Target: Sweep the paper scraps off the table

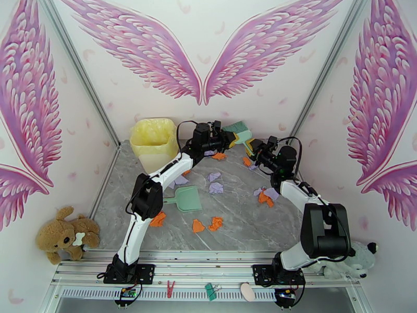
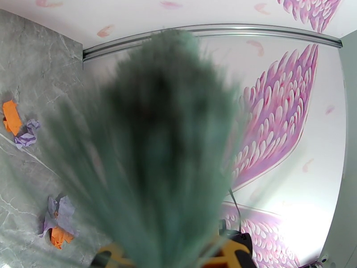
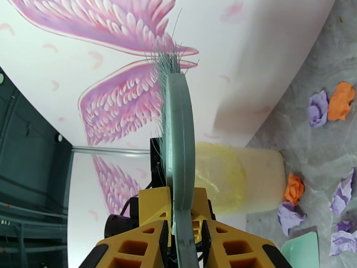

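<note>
The mint-green brush hangs above the back of the table, between both grippers. My left gripper is shut on it near the bristles, which blur across the left wrist view. My right gripper has its yellow fingers closed against either side of the brush handle. Orange and lavender paper scraps lie scattered over the table: orange wads near the front, lavender wads in the middle, a mixed pair by the right arm, and others.
The mint-green dustpan lies flat on the table beside the left arm. A bin lined with a yellow bag stands at the back left corner. A teddy bear and a plush dog sit off the table's sides.
</note>
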{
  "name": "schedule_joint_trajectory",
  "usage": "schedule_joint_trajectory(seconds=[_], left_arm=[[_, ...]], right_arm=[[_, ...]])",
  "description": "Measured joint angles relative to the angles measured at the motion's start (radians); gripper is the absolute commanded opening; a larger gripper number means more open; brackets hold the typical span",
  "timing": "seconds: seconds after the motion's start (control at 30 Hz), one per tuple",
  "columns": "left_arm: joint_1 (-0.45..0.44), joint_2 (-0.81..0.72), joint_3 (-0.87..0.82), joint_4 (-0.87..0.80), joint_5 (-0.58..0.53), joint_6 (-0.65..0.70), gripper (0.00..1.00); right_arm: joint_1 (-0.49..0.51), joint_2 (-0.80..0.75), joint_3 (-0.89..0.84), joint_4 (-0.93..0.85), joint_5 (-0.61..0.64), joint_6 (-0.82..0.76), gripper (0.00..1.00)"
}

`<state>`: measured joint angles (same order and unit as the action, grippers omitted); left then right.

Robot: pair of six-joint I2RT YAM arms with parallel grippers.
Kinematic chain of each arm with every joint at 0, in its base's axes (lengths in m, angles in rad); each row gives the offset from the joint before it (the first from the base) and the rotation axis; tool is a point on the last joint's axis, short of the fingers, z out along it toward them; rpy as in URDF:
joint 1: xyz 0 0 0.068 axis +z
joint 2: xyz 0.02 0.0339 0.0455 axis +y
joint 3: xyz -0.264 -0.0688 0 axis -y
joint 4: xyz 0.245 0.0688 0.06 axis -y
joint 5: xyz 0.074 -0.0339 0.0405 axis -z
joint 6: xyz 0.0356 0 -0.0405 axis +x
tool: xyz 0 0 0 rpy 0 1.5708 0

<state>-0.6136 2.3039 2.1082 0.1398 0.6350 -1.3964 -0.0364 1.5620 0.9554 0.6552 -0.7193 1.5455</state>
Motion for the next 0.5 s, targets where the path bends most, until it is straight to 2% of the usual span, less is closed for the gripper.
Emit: schedule_joint_trajectory(seconds=[0.2,0.3,0.33,0.4,0.43,0.47,0.5], left_arm=[[0.000,0.000,0.000,0.002,0.000,-0.029,0.00],[0.000,0.000,0.000,0.004,0.000,-0.035,0.00],[0.000,0.000,0.000,0.004,0.000,-0.035,0.06],[0.000,0.000,0.000,0.004,0.000,-0.035,0.33],[0.000,0.000,0.000,0.002,0.001,-0.026,0.75],[0.000,0.000,0.000,0.000,0.001,-0.019,0.98],[0.000,0.000,0.000,-0.004,0.001,-0.014,0.99]], right_arm=[[0.000,0.000,0.000,0.020,-0.006,0.009,0.06],[0.000,0.000,0.000,0.023,-0.007,0.011,0.04],[0.000,0.000,0.000,0.023,-0.007,0.011,0.04],[0.000,0.000,0.000,0.023,-0.007,0.011,0.03],[0.000,0.000,0.000,0.024,-0.007,0.011,0.03],[0.000,0.000,0.000,0.022,-0.008,0.011,0.03],[0.000,0.000,0.000,0.020,-0.010,0.011,0.03]])
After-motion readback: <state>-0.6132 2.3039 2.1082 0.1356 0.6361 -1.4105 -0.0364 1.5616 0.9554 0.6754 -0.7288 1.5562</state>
